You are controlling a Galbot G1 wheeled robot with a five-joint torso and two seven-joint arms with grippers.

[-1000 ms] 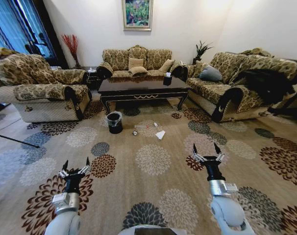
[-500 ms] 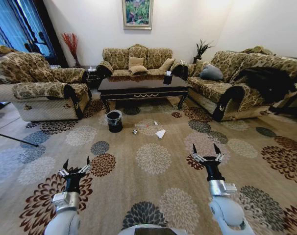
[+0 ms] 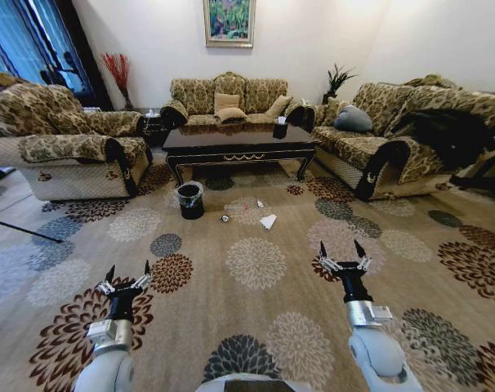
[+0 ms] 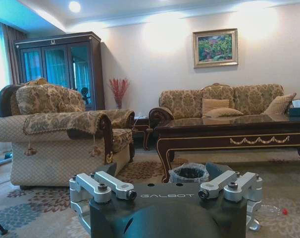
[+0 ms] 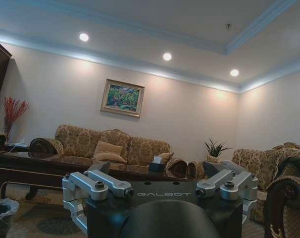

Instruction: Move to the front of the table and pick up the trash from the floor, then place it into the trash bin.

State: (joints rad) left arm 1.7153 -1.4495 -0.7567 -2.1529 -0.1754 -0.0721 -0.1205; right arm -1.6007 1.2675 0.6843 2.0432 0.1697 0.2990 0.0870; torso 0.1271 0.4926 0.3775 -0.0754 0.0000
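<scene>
Floral-patterned sofas [image 3: 229, 100] ring a flowered carpet [image 3: 256, 265]. A framed painting [image 3: 229, 22] hangs on the pale wall. Recessed ceiling spotlights [image 5: 167, 56] glow overhead.

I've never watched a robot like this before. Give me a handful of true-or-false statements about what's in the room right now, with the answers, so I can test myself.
1. The small round black bin with a clear plastic liner stands on the carpet by the front left leg of the long dark glossy wooden coffee table. True.
2. The white folded paper sheet lies on the table. False: it lies on the carpet in front of it.
3. The left claw holds a bottle. False: it is open and empty.
4. The right claw is open, held above the carpet. True.
5. A small black tissue box sits on the table. True.
</scene>
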